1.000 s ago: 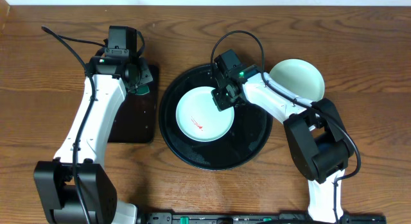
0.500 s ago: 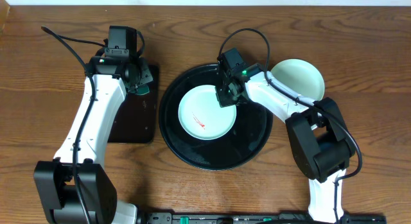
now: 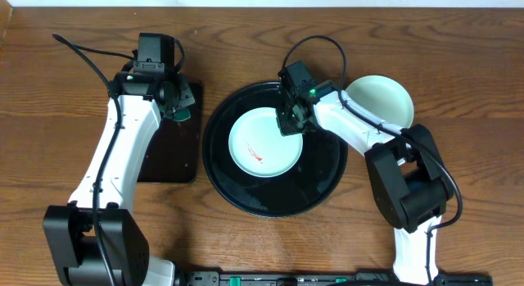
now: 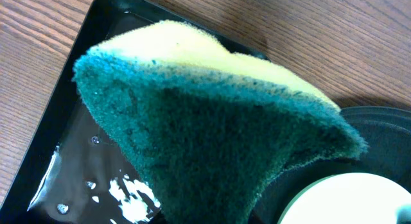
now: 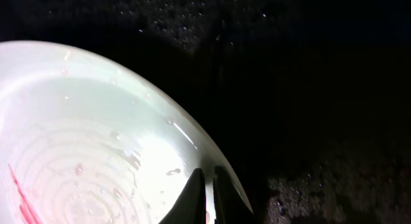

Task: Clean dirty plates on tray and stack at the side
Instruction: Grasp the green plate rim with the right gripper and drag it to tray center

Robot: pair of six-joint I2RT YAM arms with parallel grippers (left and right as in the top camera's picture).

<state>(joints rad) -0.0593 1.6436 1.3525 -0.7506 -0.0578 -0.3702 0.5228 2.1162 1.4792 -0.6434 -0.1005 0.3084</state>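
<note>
The right gripper (image 3: 291, 122) is closed on the upper right rim of a pale mint plate (image 3: 258, 138). In the right wrist view its two dark fingertips (image 5: 194, 193) stand close together with the rim edge between them. The plate lies inside the round tray (image 3: 319, 175), left of the tray's centre and toward its far side, with glossy black floor showing all around it. A thin red smear (image 3: 255, 158) marks the plate's floor below its middle, and water droplets sit on its surface. The right arm reaches in from the right, crossing over the tray's upper right rim.

The left gripper (image 3: 175, 102) is closed on a sponge (image 4: 212, 134), dark green on the scrubbing face and yellow behind. It hangs over the far right corner of the rectangular tray (image 3: 168, 159), whose black floor is wet. This tray lies just left of the round tray.

A second plate (image 3: 383, 102), pale and showing no smear, rests on the table (image 3: 458, 73) outside the round tray at its upper right. The right arm partly covers its left edge.
</note>
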